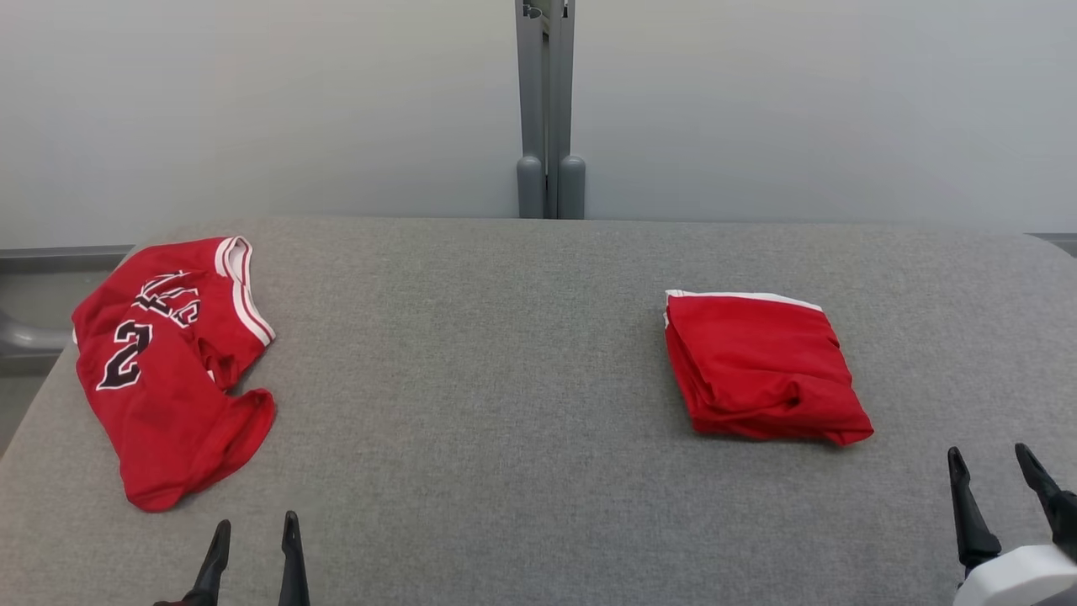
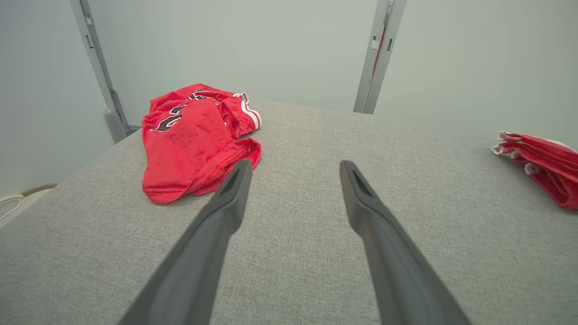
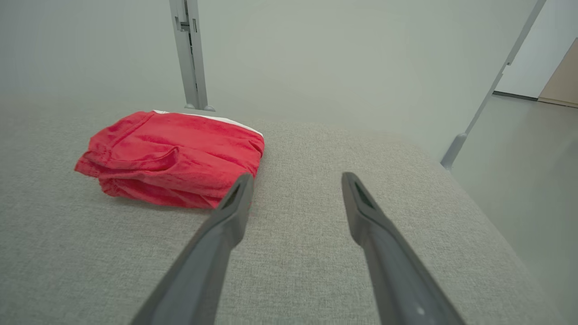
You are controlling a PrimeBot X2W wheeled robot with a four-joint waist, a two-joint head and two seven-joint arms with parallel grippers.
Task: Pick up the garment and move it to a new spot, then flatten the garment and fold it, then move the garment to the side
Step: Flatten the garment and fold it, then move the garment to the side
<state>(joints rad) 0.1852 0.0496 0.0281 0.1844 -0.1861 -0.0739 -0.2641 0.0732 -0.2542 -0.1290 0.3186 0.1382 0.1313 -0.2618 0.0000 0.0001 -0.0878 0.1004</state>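
Here the folded garment (image 1: 761, 370) lies right of centre on the table (image 1: 505, 379), white-trimmed edge facing the wall (image 1: 252, 109), long axis slanting far-left to near-right; left gripper (image 1: 257, 519) and right gripper (image 1: 988, 450) gape empty.

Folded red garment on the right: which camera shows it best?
Head view. The folded garment lies whole there, all edges and the white band along its far side visible. The right wrist view is closer but low-angled, showing mainly its stacked layers. The left wrist view catches part of it, cut off at the right border.

Grey table (image 1: 505, 379), grey post (image 1: 547, 109)
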